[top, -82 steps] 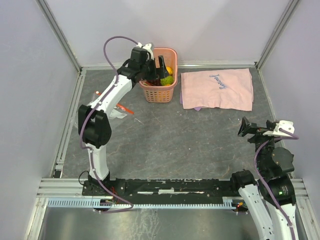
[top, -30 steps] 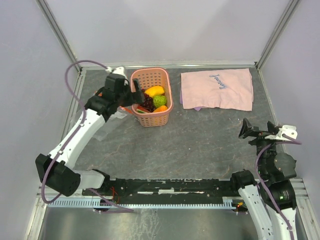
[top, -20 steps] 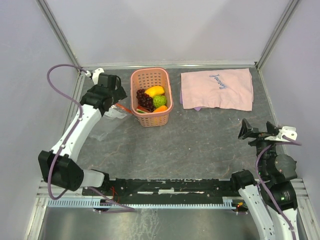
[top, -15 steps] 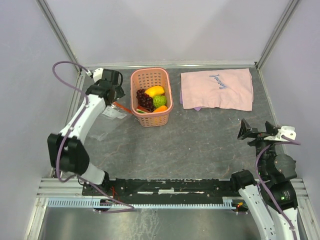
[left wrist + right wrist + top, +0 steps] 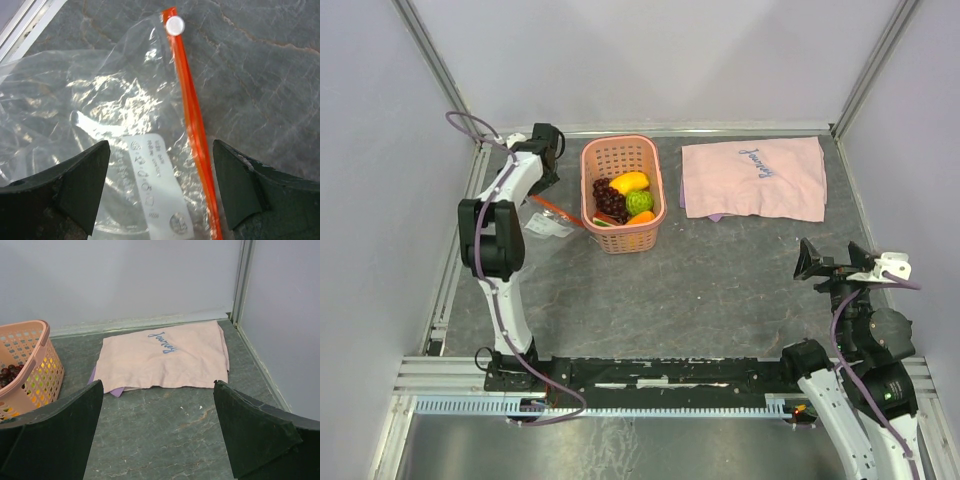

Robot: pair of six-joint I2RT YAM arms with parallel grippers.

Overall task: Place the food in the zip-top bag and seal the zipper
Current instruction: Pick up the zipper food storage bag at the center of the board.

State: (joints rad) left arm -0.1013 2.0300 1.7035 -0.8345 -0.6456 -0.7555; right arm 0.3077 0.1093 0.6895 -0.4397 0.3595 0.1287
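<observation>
The clear zip-top bag [image 5: 95,115] lies flat on the table at the back left [image 5: 546,226]. Its red-orange zipper [image 5: 192,125] has a small white end [image 5: 174,25] at the far side. My left gripper [image 5: 160,200] is open and empty just above the bag, with the zipper between the jaws and close to the right one; it also shows in the top view [image 5: 544,163]. The food sits in the pink basket [image 5: 630,238]: yellow fruit [image 5: 630,182], purple grapes [image 5: 610,198], bumpy green fruit [image 5: 639,202], orange fruit [image 5: 642,217]. My right gripper [image 5: 825,262] is open and empty, raised at the right.
A pink cloth [image 5: 753,177] lies flat at the back right, also in the right wrist view [image 5: 162,355]. The basket's side shows at the left of that view [image 5: 35,365]. Metal rails and walls close the table's back and sides.
My left gripper drew the basket nearer from the back wall and let it go. It then swung left and now hovers over the bag. The right arm has barely moved.
</observation>
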